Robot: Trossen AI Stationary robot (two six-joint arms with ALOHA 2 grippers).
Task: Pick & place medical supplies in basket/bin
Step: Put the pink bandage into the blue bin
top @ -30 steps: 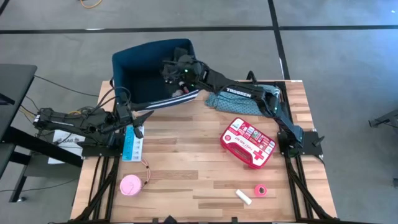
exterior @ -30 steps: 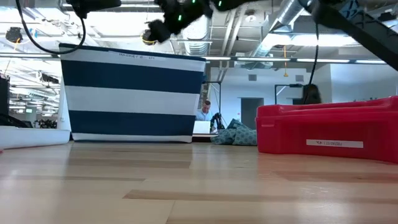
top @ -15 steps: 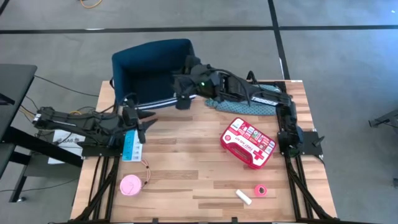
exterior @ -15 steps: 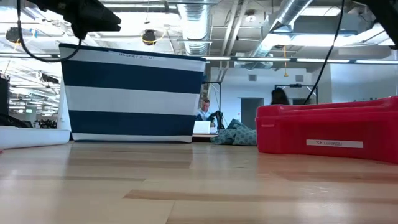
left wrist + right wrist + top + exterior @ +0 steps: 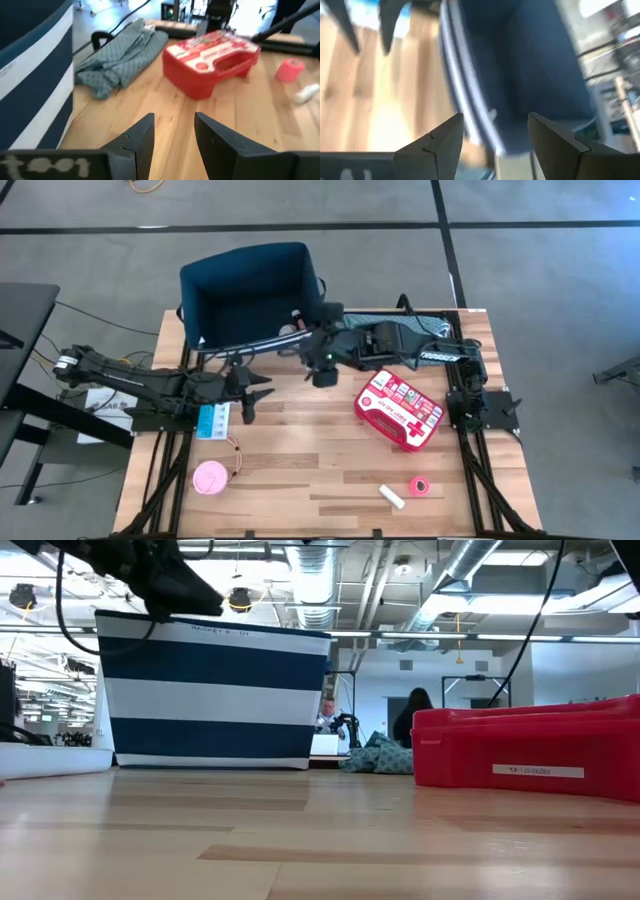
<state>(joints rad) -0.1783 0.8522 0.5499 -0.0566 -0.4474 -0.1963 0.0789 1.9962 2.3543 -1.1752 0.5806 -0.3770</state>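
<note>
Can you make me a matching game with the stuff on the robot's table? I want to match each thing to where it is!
Things:
1. first-aid pouch
2. pink tub
3. pink tape roll
4. bin

Places:
A. far edge of the table
B. near left corner
C. right side, mid-table
D. near right, beside the white tube

Pairs: 1-C, 2-B, 3-D, 4-A

Four cameras: one overhead, one at table height, two on the wrists.
The overhead view and the low view share the striped bin [image 5: 245, 290] and red first-aid pouch [image 5: 530, 745].
</note>
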